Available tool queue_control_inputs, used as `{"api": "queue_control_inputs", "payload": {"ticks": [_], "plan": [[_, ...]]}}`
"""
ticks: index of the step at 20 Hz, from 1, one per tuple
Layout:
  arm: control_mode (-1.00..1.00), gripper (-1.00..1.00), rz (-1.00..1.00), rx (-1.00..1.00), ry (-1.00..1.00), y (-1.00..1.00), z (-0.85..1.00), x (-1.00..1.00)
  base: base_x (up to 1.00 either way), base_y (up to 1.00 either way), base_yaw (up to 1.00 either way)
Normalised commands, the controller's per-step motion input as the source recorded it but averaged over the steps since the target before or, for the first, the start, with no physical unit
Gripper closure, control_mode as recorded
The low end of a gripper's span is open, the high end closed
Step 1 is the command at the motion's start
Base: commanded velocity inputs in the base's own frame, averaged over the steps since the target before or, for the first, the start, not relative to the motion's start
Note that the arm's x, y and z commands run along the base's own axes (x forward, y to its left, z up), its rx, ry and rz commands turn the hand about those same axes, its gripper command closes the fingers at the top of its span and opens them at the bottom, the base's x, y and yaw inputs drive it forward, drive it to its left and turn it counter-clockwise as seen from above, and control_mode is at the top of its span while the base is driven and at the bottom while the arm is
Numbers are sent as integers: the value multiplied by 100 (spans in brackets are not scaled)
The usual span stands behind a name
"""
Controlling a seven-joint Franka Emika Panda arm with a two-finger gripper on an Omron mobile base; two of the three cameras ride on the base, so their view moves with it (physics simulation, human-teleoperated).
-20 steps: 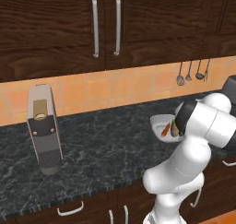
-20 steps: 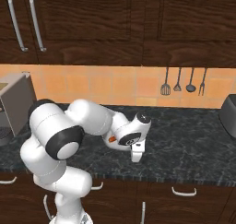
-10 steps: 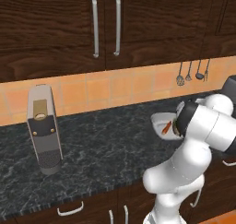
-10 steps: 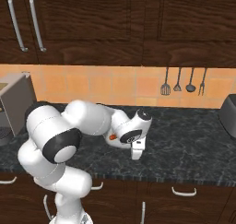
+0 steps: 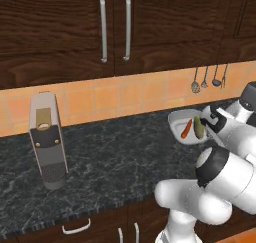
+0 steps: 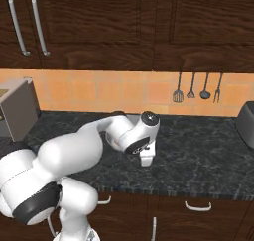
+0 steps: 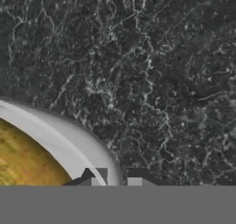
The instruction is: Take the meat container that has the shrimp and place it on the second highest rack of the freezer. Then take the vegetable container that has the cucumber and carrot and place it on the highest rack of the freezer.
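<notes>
Left base view showed one bowl (image 5: pixel 186 121) holding one carrot (image 5: pixel 186 128) and one cucumber (image 5: pixel 199 128) above the worktop (image 5: pixel 115 167), the bent arm's pincer (image 7: pixel 116 178) straddling its rim, closed on it.

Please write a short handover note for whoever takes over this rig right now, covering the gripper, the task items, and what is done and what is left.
Gripper: at the rim of the vegetable bowl, one fingertip either side of the wall; the bowl is gripped.
The bowl is held above the black counter and holds the carrot and cucumber.
A grey appliance stands to the left.
Done: the arm has lifted the bowl.
Left: place the bowl on the freezer's highest rack. Check the shrimp container yourself.
</notes>
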Motion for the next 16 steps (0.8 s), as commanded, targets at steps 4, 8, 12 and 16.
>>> {"api": "queue_control_inputs", "payload": {"ticks": [4,8,12,16], "plan": [[-100,100,-5,0,4,58,60,-78,0,0,0],[-100,100,-11,5,0,70,49,-86,0,0,0],[-100,100,-4,2,0,86,34,-83,0,0,0],[-100,100,0,-1,-2,67,39,-72,0,0,0]]}}
